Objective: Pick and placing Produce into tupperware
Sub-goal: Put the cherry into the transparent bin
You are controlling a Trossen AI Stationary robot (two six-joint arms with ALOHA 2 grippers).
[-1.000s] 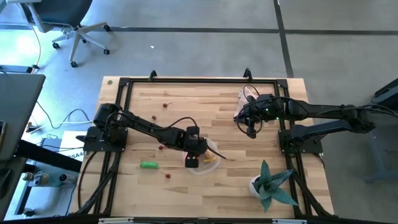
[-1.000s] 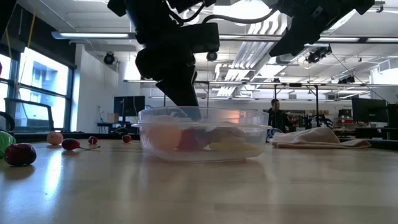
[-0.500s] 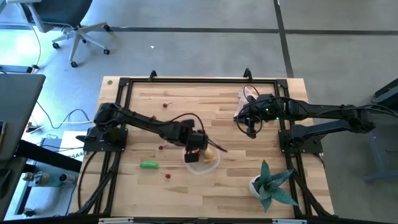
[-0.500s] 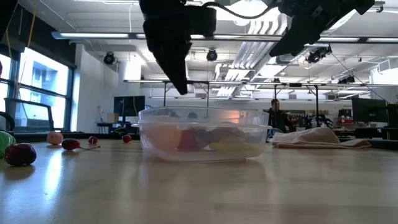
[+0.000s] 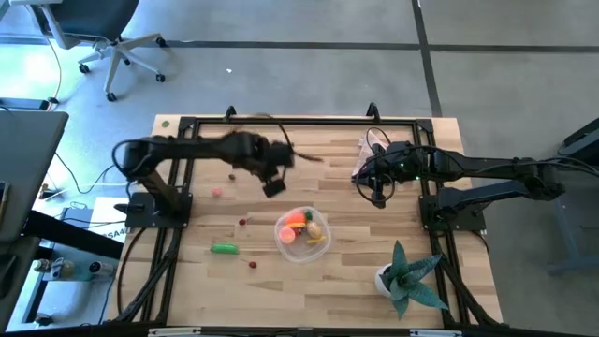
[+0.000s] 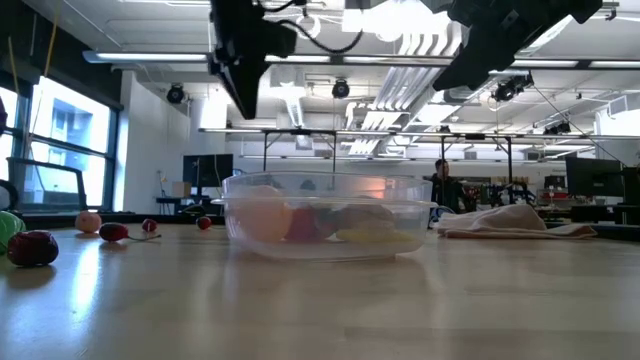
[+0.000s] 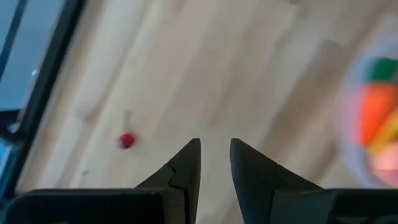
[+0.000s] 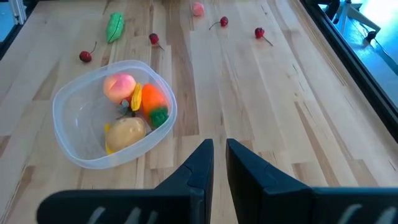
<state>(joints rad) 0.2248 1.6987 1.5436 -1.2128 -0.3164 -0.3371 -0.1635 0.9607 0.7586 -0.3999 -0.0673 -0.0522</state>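
Wooden desk [image 5: 337, 271] planks carry the clear tupperware [image 5: 302, 232] near the middle, toward the front edge. Inside it lie an orange carrot [image 8: 152, 98], a pink ball [image 8: 120, 85], yellow sticks [image 8: 135, 96] and a tan ball [image 8: 127, 131]. Outside the tupperware, a green pod [image 5: 224, 248] rests on the desk to its left. A red berry [image 5: 252, 264] sits near the pod. A second small pink ball [image 5: 217, 192] lies well apart, farther back on the left. The left hand [image 5: 273, 184] hangs above the desk behind the tupperware; its fingers [image 7: 186, 163] stand slightly apart and hold nothing. The right hand [image 5: 377, 197] hangs over the right rear of the desk, just beside a pink cloth [image 5: 367, 152], its fingers [image 8: 199, 163] nearly together, holding nothing. A teal spiky potted plant [image 5: 409, 276] stands at the front right corner.
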